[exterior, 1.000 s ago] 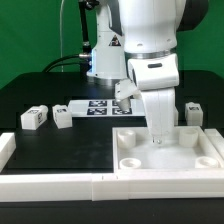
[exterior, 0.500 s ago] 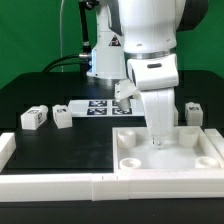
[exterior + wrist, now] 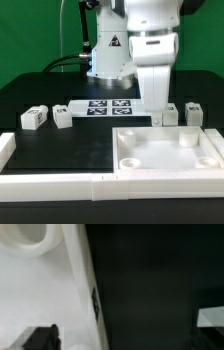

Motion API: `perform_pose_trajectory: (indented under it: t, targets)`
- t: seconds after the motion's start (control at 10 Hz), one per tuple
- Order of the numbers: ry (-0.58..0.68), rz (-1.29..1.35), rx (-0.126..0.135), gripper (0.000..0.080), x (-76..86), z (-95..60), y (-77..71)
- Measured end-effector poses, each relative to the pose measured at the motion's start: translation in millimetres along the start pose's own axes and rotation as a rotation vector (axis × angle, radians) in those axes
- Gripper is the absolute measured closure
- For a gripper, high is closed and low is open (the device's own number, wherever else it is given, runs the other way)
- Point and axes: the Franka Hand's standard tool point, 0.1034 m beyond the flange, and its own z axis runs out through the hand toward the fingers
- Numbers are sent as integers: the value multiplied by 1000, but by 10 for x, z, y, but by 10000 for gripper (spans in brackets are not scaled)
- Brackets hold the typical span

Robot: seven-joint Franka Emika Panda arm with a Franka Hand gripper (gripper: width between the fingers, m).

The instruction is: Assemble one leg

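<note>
The gripper (image 3: 157, 117) hangs over the far rim of the white panel (image 3: 166, 165), which lies in the counter's near corner on the exterior view's right. The fingers are apart; the wrist view shows one dark finger (image 3: 40, 338) over the panel (image 3: 35, 291), beside its edge and a round socket (image 3: 22, 240). The leg (image 3: 172, 114) stands just beside the gripper, behind the panel, with a second leg (image 3: 194, 112) next to it toward the counter's edge on the exterior view's right. A third leg (image 3: 63, 116) and fourth leg (image 3: 33, 117) stand near the opposite edge. The marker board (image 3: 105, 106) lies mid-counter between the pairs. A white fence (image 3: 50, 181) runs along the near edge.
</note>
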Motion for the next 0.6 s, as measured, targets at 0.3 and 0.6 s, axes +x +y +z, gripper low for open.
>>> perform_pose_trajectory:
  t: [0.3,0.6]
  targets:
    - [-3,56,-1,150,-14,-22,-27]
    - [1,264,1,150,-7,-20,-32]
